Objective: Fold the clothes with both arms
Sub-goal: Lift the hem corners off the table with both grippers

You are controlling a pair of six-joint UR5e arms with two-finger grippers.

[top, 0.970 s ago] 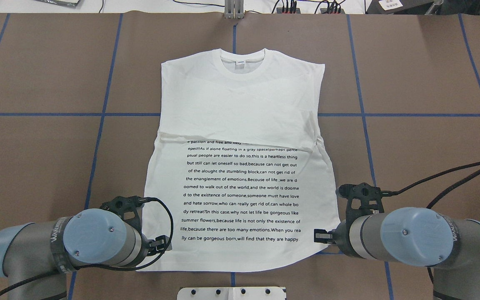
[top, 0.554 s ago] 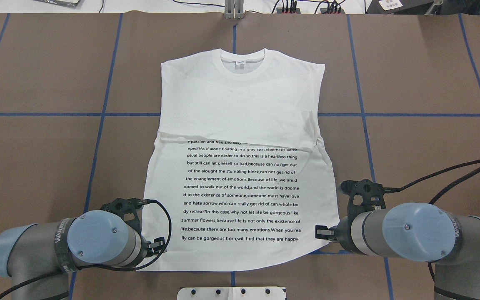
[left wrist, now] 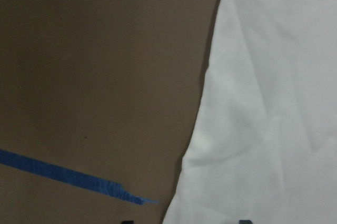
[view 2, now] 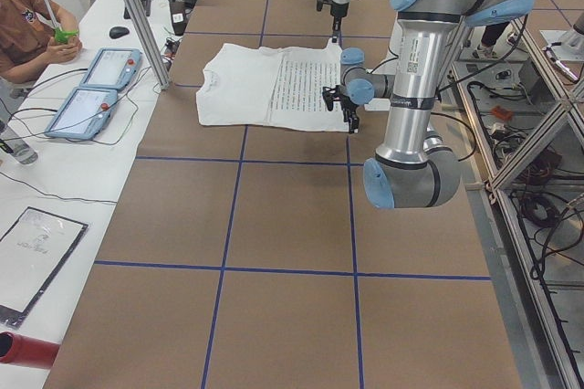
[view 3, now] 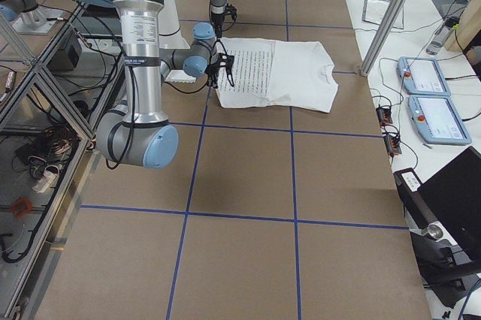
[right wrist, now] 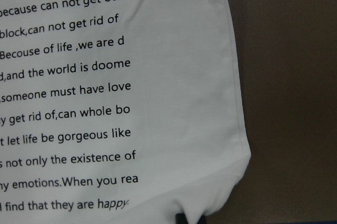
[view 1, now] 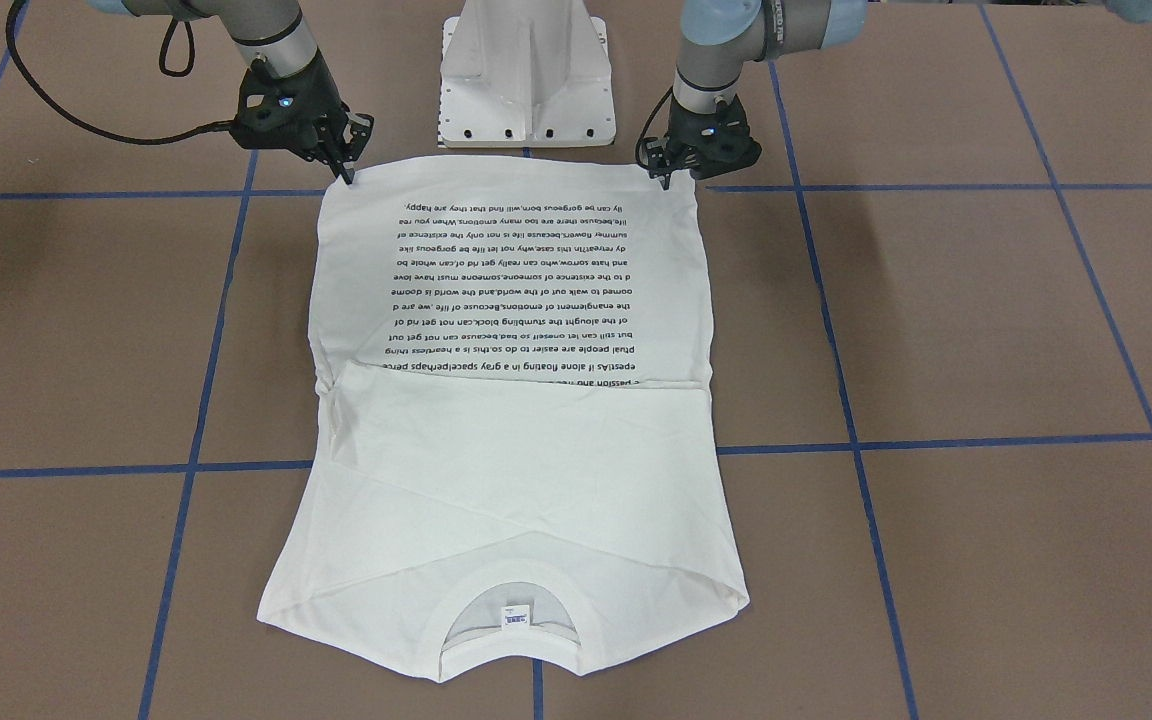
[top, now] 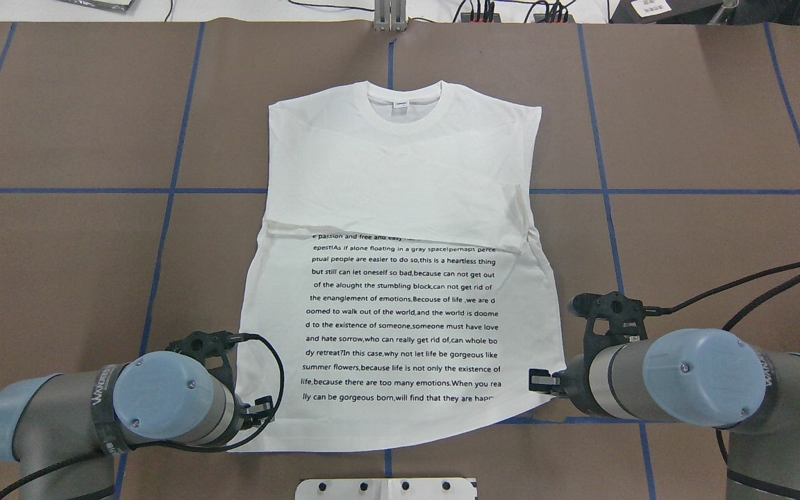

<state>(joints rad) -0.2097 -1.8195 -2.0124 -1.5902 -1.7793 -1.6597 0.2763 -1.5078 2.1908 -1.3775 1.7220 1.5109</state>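
The brown paper-covered counter [top: 60,278], marked off in blue tape squares, carries the white long-sleeved cotton T-shirt [top: 400,173]. You see it flat at the centre, collar end far from the robot and hem end close to its base. The sleeves are out of sight and the body is folded over below the chest, which is why the outline reads as a tidy rectangle and the top lines of print are covered.

The silver-grey tubular left arm [top: 164,396] and its matching right arm [top: 692,385] reach low over the two near hem corners, one each, so the hem can probably rise evenly and carry towards the collar.

The block of small black text [top: 400,319] faces up and gives you a check on whether the cloth stays square.

The black claw right gripper [view 1: 348,172] sits at its corner. Its wrist camera shows the cloth puckered around one dark fingertip, so I judge it closed on the shirt. The black claw left gripper [view 1: 668,178] is down at the other corner. Its wrist camera shows two tips apart with the hem edge between them, so it looks wide, not yet pinching.

The ribbed round collar [top: 403,121] and small neck label [top: 400,106] lie undisturbed.
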